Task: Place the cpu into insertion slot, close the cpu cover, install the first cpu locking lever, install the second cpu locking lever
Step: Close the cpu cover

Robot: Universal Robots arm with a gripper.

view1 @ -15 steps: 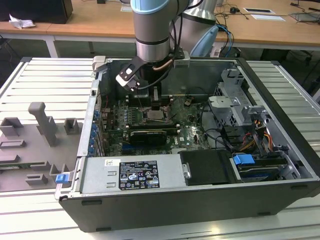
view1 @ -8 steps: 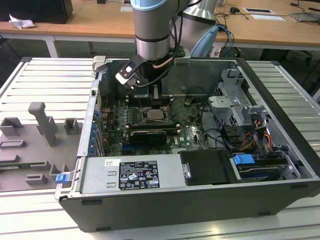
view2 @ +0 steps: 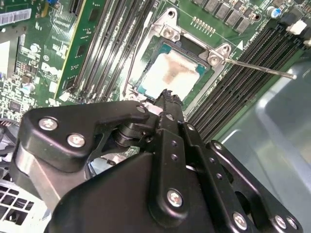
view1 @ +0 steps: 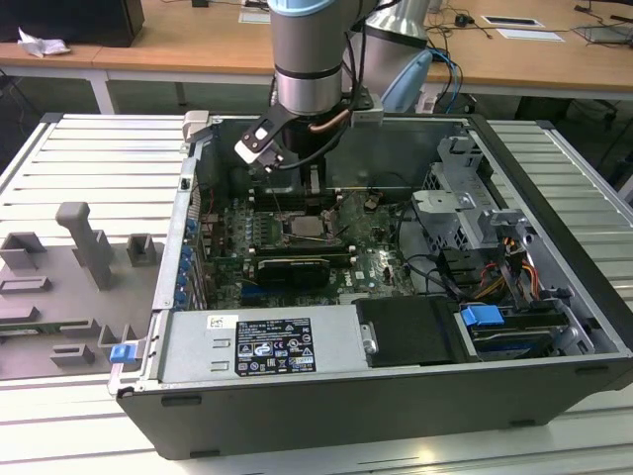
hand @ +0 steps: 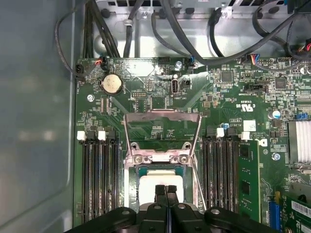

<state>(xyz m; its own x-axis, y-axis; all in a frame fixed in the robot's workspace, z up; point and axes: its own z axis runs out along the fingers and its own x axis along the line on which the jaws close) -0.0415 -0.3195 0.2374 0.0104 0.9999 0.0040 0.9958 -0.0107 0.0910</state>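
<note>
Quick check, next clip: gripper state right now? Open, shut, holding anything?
Gripper: shut, fingers together with nothing between them; tips sit over the cpu lying in its socket, contact cannot be told.

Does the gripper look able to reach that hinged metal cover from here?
Probably yes: the cpu cover stands open just beyond the gripper, with nothing visible between them.

First wrist view: cpu (hand: 163, 177) near edge hidden behind hand (hand: 165, 189). Exterior view: arm (view1: 309, 69) blocks motherboard's (view1: 381, 252) far part.
</note>
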